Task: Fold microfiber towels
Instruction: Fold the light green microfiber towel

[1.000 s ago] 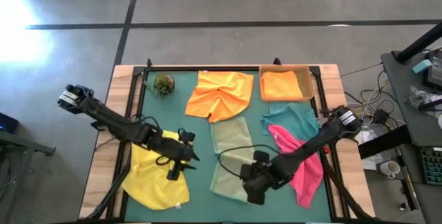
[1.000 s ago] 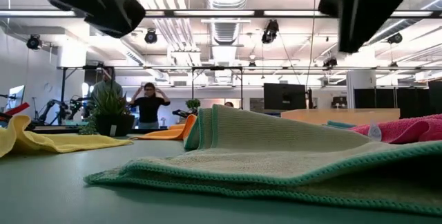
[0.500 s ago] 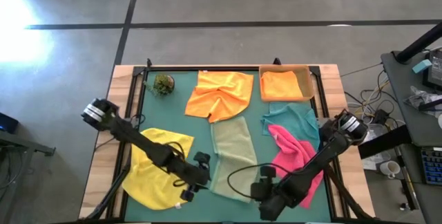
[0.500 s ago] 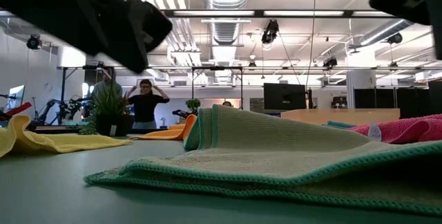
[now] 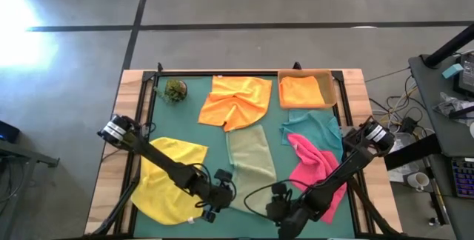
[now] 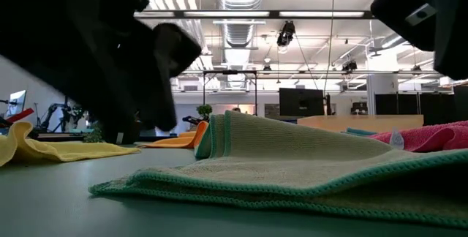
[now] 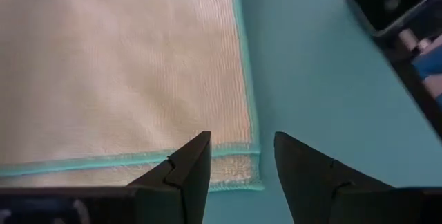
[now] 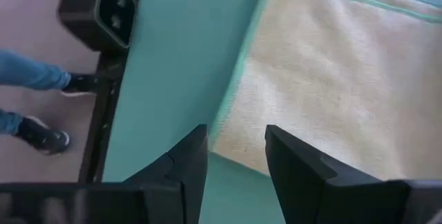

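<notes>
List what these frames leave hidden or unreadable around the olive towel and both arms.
- Olive green towel: in the high view its near corners are covered by the left pincer and right pincer.
- Low view: the left arm, close to the lens, hides the room behind it.
- Yellow towel: partly under that arm in the high view.
- Person: only legs and shoes in the right wrist view, cut off by the picture's edge.

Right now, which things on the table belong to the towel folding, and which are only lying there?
Job: olive green microfiber towel, yellow towel, spread orange towel, folded orange towel, teal towel, pink towel.
Lying about: shallow tan tray, small green plant ball.
</notes>
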